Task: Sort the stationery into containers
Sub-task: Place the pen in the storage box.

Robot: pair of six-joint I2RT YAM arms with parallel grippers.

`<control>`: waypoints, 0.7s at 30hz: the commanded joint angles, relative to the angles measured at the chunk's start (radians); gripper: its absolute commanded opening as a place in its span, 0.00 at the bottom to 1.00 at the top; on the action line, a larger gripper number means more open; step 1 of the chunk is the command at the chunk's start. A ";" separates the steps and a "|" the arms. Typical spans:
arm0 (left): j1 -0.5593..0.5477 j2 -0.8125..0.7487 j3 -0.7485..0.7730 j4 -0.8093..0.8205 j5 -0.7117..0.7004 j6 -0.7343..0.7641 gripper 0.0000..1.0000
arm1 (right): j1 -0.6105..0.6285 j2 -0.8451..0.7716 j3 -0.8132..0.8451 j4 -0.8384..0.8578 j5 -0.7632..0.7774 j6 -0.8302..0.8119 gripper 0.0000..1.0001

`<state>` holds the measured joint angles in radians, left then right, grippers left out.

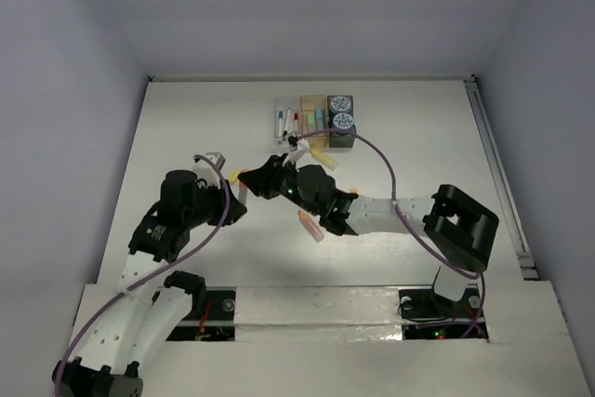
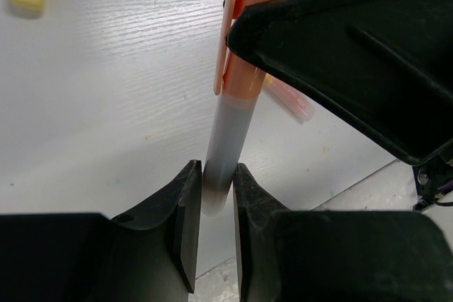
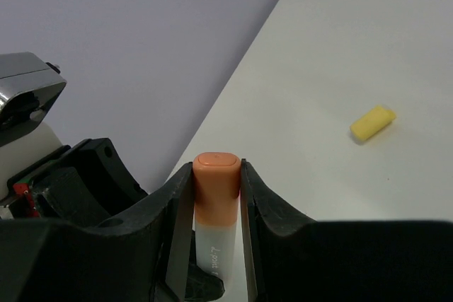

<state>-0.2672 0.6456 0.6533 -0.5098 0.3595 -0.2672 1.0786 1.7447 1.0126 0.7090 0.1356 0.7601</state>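
White-shelled left arm (image 1: pixel 149 321) and right arm (image 1: pixel 383 211) are showing chunky black joint housings (image 1: pixel 462 225). A thin purple cable (image 1: pixel 389 172) is looping over the right one, a tiny green light (image 1: pixel 289 191) is glowing, and matte black wedge-shaped fingers (image 2: pixel 185 231) are filling the wrist views.

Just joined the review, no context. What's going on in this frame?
Both arms are on the same orange-capped marker. The left gripper is shut on its pale barrel end, and the right gripper is shut on the orange cap. I cannot tell if this is a handover or a cap pull. The row of bins already holds pens and two rolls. A yellow marker cap and a pinkish marker lie loose on the table.
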 commanded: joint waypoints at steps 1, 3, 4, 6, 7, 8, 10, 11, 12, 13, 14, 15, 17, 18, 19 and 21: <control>0.051 -0.011 0.045 0.456 -0.102 -0.035 0.00 | 0.106 -0.036 -0.034 -0.279 -0.154 -0.045 0.00; 0.051 0.000 0.043 0.465 -0.061 -0.023 0.24 | 0.064 -0.053 -0.006 -0.302 -0.142 -0.067 0.00; 0.051 0.005 0.040 0.470 -0.018 -0.018 0.31 | 0.006 -0.060 0.027 -0.310 -0.142 -0.076 0.00; 0.051 0.006 0.039 0.478 0.005 -0.014 0.51 | -0.058 -0.066 0.058 -0.312 -0.154 -0.082 0.00; 0.051 0.005 0.039 0.478 0.018 -0.010 0.56 | -0.087 -0.063 0.099 -0.316 -0.146 -0.100 0.00; 0.051 0.003 0.039 0.476 0.018 -0.009 0.64 | -0.153 -0.059 0.124 -0.328 -0.142 -0.110 0.00; 0.051 -0.011 0.037 0.476 0.028 -0.007 0.74 | -0.218 -0.045 0.171 -0.352 -0.142 -0.128 0.00; 0.051 -0.017 0.037 0.476 0.030 -0.007 0.85 | -0.282 -0.030 0.205 -0.353 -0.142 -0.140 0.00; 0.051 -0.029 0.035 0.476 0.032 -0.009 0.91 | -0.313 -0.019 0.221 -0.356 -0.146 -0.143 0.00; 0.051 -0.037 0.032 0.478 0.032 -0.009 0.94 | -0.342 -0.008 0.233 -0.352 -0.155 -0.148 0.00; 0.051 -0.040 0.032 0.476 0.032 -0.010 0.99 | -0.368 0.019 0.257 -0.350 -0.163 -0.166 0.00; 0.051 -0.049 0.032 0.475 0.029 -0.010 0.99 | -0.417 0.035 0.277 -0.380 -0.169 -0.177 0.00; 0.051 -0.050 0.034 0.468 0.018 -0.010 0.99 | -0.463 0.065 0.317 -0.411 -0.169 -0.226 0.00; 0.051 -0.049 0.037 0.467 0.013 -0.010 0.99 | -0.506 0.102 0.364 -0.440 -0.165 -0.246 0.00; 0.039 -0.046 0.040 0.462 0.004 -0.009 0.99 | -0.528 0.125 0.395 -0.463 -0.163 -0.278 0.00; 0.028 -0.032 0.043 0.456 -0.004 -0.004 0.99 | -0.565 0.174 0.463 -0.522 -0.172 -0.317 0.00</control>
<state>-0.2253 0.6060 0.6548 -0.0975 0.3653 -0.2745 0.5510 1.8626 1.3754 0.2886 -0.0101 0.5468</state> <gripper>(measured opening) 0.989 0.340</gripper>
